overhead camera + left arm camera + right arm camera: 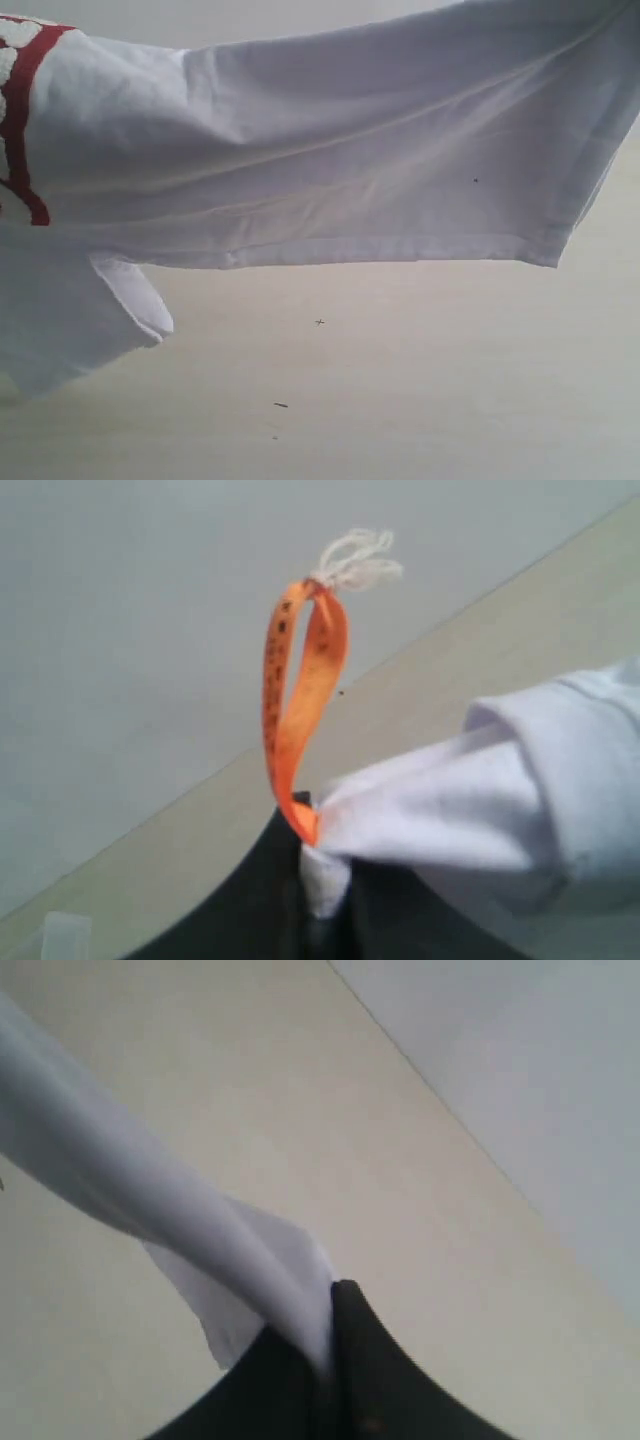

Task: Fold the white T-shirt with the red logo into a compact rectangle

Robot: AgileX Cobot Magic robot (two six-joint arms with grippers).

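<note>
AIRBORNE BEFORE THE FOLD: A large white short-sleeved cotton T-shirt (330, 170) hangs stretched in mid-air above a pale, smooth desk (420, 390), none of it visibly resting on the surface. The black left claw (318, 885) is pinched tight on a bunched wad of the cloth beside a glossy orange ribbon neck tag (300, 690), which loops upward and ends in frayed white threads. The black right claw (322, 1360) is clamped just as tight on a thin gathered edge of the same cloth.

In the exterior view the fuzzy white lettering outlined in red (25, 110) shows at the far left, a limp short sleeve (90, 320) droops beneath it, and the shirt's side runs along the lower edge.

The step in hand appears to be lifting and spreading the garment. The next move likely calls for opening both claws together up high to let the soft, crease-prone cotton drop to the desk, so it lands flat for the first fold.
</note>
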